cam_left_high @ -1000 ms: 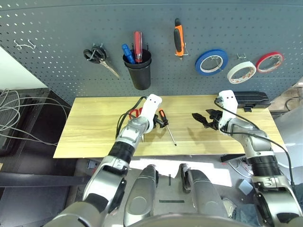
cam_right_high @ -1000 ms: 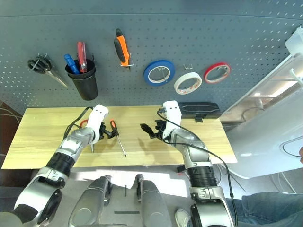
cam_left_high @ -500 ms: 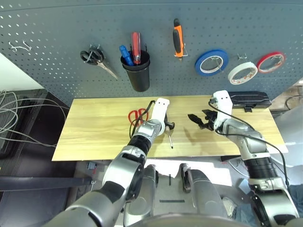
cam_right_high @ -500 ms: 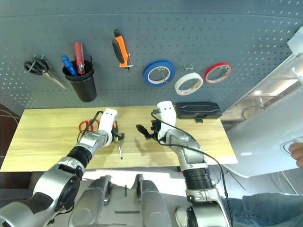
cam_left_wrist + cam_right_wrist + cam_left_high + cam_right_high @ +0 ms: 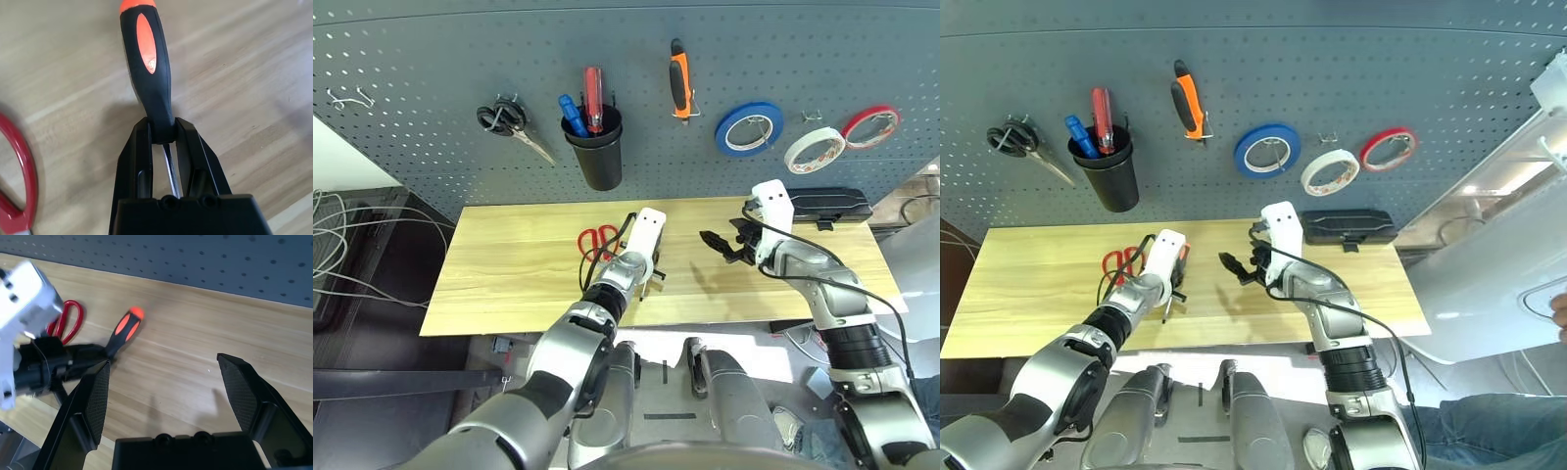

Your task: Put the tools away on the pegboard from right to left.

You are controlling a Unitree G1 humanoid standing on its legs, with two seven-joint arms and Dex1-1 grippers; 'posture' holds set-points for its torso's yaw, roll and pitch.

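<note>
Left wrist view: left gripper, open a second ago, now clamps screwdriver at handle base; right gripper spread, empty; screwdriver's turn to be stowed, likely.

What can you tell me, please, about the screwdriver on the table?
The slim screwdriver has a black handle with orange inlays and an orange end cap, and a thin metal shaft. It lies on the wooden table, right of the red-handled scissors. The left gripper's fingers are shut on the handle's narrow neck.
</note>
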